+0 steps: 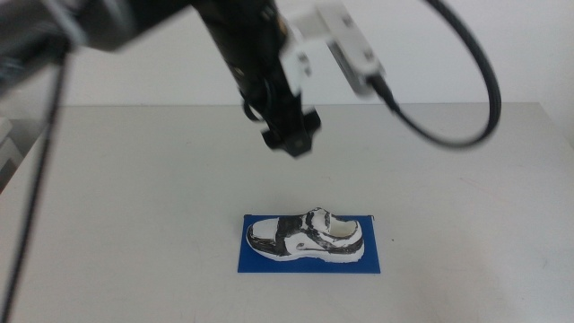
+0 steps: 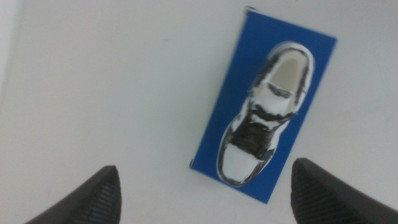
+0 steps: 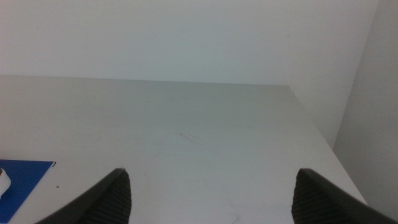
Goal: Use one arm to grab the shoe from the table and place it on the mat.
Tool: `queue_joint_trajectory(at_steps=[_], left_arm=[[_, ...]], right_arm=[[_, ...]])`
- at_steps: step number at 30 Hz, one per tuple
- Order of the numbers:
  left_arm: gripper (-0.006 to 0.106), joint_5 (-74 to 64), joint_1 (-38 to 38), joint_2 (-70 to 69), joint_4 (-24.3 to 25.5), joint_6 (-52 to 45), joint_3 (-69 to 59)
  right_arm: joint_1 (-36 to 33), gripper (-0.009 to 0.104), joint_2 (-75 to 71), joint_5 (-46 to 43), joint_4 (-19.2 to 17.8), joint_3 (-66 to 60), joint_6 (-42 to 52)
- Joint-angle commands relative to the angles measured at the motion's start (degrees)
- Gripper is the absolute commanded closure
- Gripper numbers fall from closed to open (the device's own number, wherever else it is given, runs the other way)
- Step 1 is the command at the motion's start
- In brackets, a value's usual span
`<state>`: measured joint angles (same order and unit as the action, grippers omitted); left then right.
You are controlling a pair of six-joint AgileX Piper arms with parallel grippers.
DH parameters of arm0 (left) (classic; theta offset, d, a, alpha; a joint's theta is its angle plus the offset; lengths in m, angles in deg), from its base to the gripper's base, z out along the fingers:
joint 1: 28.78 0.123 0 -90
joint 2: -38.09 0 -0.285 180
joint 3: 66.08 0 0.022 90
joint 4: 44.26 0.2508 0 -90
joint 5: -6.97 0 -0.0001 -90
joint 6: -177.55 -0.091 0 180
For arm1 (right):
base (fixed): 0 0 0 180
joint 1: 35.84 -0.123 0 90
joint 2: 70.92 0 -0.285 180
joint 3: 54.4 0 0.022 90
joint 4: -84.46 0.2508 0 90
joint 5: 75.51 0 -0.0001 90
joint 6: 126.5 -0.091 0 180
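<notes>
Black-and-white shoe (image 1: 307,235) with white toe, royal blue mat (image 1: 368,260), plain white table (image 1: 134,197).

The table (image 1: 134,197) is a plain white top with a smooth, matt finish and no glare. The mat (image 1: 256,260) at its 6 o'clock looks like a thin, flat royal-blue sheet, evenly matt, perhaps paper or plastic; the view is too soft to tell which. The shoe (image 1: 308,235) on it seems cloth-bodied, with a smoother white toe cap and sole. The left gripper (image 2: 205,193) has dark jaws with a finely ribbed, rubbery-looking matt face, as does the right gripper (image 3: 211,193).
</notes>
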<state>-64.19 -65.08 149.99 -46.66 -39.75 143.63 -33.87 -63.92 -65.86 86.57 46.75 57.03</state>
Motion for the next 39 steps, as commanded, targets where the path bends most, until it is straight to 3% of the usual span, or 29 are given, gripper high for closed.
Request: queue_joint_trajectory(at_steps=[1, 7, 12, 27, 39], left_arm=[[0.007, -4.33, 1.15, -6.30, 0.33, 6.22, 1.53], [0.007, -4.15, 5.05, -12.52, 0.60, 9.49, 1.53], [0.010, 2.45, 8.61, -20.61, 5.80, 11.25, -4.53], [0.029, 43.32, 29.26, -57.24, 4.16, 15.04, -50.59], [0.028, 58.66, 34.05, -86.04, 1.01, 16.47, -81.76]], right_arm=[[0.26, 0.029, -1.16, -4.50, -0.49, 0.54, 0.72], [0.26, 0.029, -1.16, -4.50, -0.49, 0.54, 0.72], [0.26, 0.029, -1.16, -4.50, -0.49, 0.54, 0.72], [0.26, 0.029, -1.16, -4.50, -0.49, 0.54, 0.72], [0.26, 0.029, -1.16, -4.50, -0.49, 0.54, 0.72]])
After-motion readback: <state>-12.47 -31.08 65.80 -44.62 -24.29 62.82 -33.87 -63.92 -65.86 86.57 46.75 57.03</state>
